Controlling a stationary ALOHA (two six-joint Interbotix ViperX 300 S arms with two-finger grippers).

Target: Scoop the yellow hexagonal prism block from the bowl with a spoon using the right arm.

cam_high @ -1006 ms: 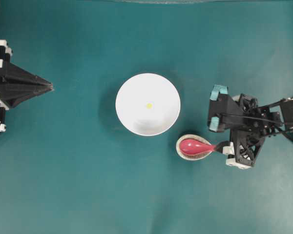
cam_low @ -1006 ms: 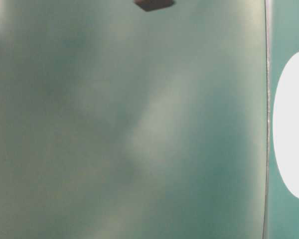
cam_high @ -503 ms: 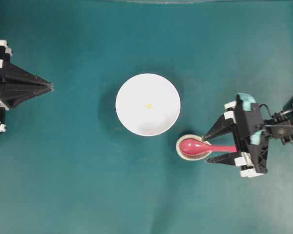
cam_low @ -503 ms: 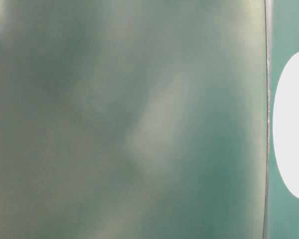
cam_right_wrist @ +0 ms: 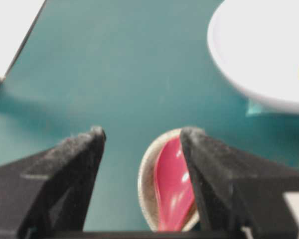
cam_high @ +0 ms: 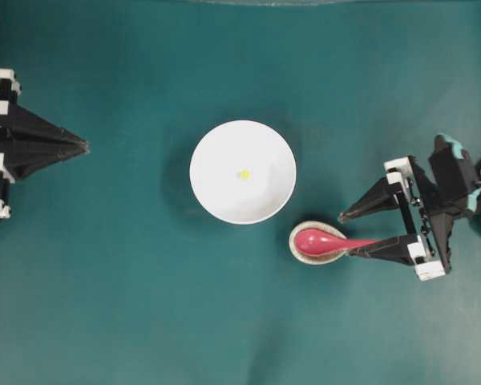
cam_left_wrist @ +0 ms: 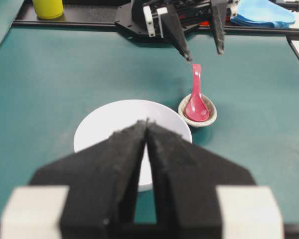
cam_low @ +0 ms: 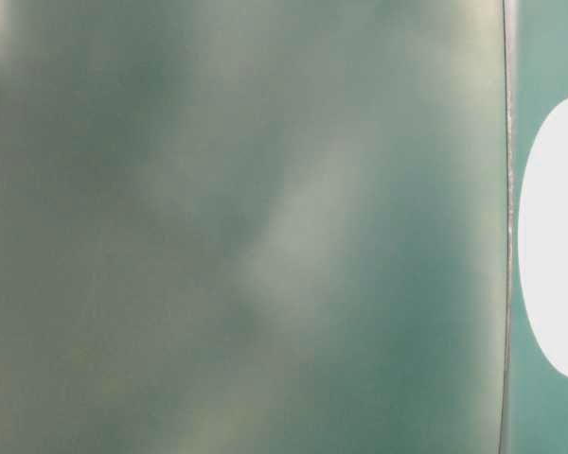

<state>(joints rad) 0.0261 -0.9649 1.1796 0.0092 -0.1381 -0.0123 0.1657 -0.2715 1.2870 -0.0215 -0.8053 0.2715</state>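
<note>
Overhead, your right gripper (cam_high: 345,234) stands with jaws wide apart beside the spoon (cam_high: 325,241) in its small dish (cam_high: 314,257); left gripper (cam_high: 85,145) jaws together; yellow block (cam_high: 244,174) sits in the bowl (cam_high: 216,152).

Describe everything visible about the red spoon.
The spoon is glossy pinkish-red, with an oval scoop and a short straight handle; it looks glazed or plastic. Its scoop lies face up in a small speckled dish just beside the white bowl, and the handle sticks out over the dish's rim toward the right gripper. That gripper's open fingers reach to either side of the handle. Whether one finger touches it is unclear. The scoop is empty.
</note>
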